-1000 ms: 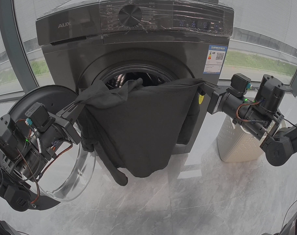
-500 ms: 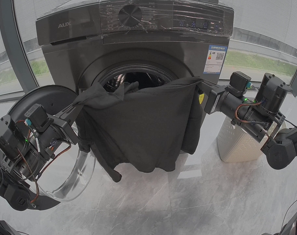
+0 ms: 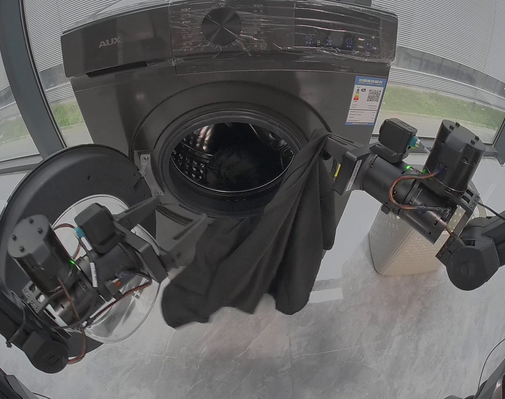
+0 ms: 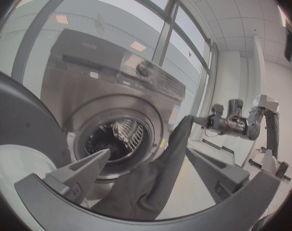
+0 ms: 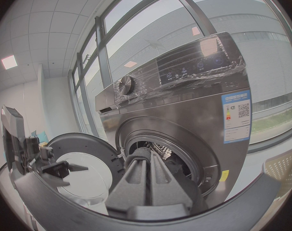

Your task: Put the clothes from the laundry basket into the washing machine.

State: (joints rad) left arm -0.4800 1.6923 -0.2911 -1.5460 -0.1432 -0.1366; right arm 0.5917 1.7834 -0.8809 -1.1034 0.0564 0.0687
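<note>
Mid-load: your right gripper point(image 3: 325, 139) pinches the dark garment point(image 3: 263, 250), left gripper point(image 3: 177, 218) gapes empty; next, feed it into the drum point(image 3: 230, 162).

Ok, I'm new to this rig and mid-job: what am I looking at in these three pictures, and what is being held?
You are seeing a two-armed robot through three cameras. The wide picture comes from its head, looking down at the washing machine, whose round door stands open on the robot's left. The other two come from a camera on each wrist, looking along that arm's hand. The right hand is shut on a dark garment at the right rim of the drum opening, and the cloth hangs down in front of the machine. The left hand is open, lower down near the door, with cloth showing between its spread fingers. More dark clothing lies in the drum. The pale laundry basket stands on the floor to the machine's right.
</note>
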